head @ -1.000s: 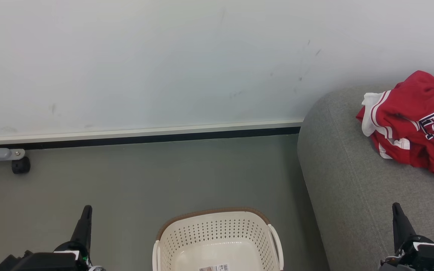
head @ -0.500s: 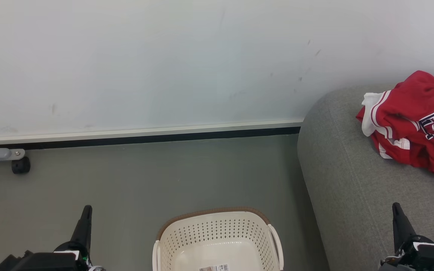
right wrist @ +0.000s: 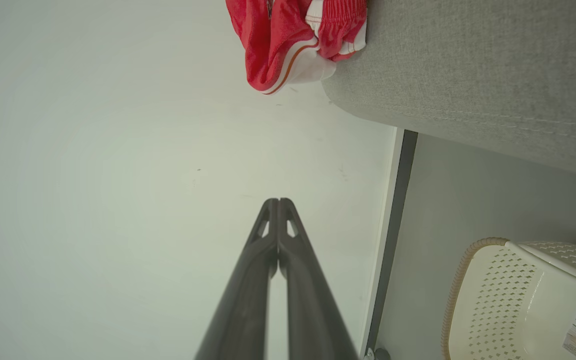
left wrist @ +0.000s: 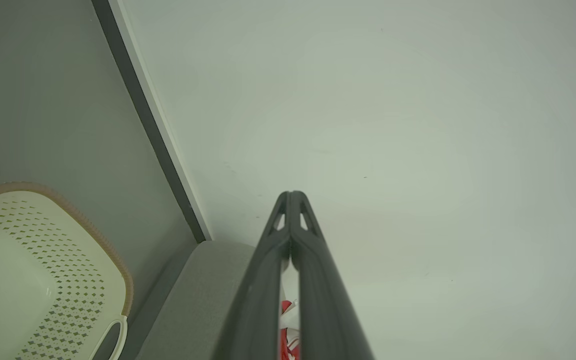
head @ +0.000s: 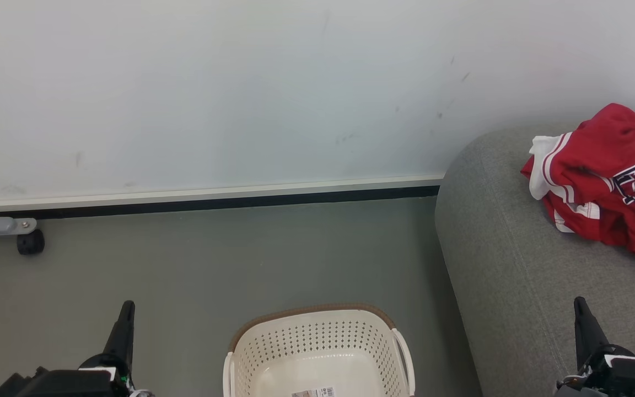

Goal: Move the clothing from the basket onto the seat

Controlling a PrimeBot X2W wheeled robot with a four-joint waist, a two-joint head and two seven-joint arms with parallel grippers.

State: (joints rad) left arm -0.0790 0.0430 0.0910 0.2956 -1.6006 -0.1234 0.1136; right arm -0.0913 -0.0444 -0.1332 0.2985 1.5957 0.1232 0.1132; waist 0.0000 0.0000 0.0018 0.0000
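The red clothing (head: 607, 182) with white stripes and dark lettering lies bunched on the grey seat (head: 516, 275) at the right. The right wrist view shows the clothing (right wrist: 293, 40) near the seat's (right wrist: 468, 75) edge. The cream basket (head: 317, 353) with a brown rim stands on the floor at the bottom centre, holding only a label. My left gripper (head: 126, 306) rests at the lower left, shut and empty, its tips together in the left wrist view (left wrist: 290, 195). At the lower right, over the seat's front, my right gripper (head: 579, 303) is shut too, with nothing in it (right wrist: 278, 202).
A white wall (head: 240, 94) with a dark baseboard (head: 213, 203) runs behind. A grey leg with a black caster (head: 30, 242) stands at the far left. Grey floor (head: 213, 259) lies between basket and wall.
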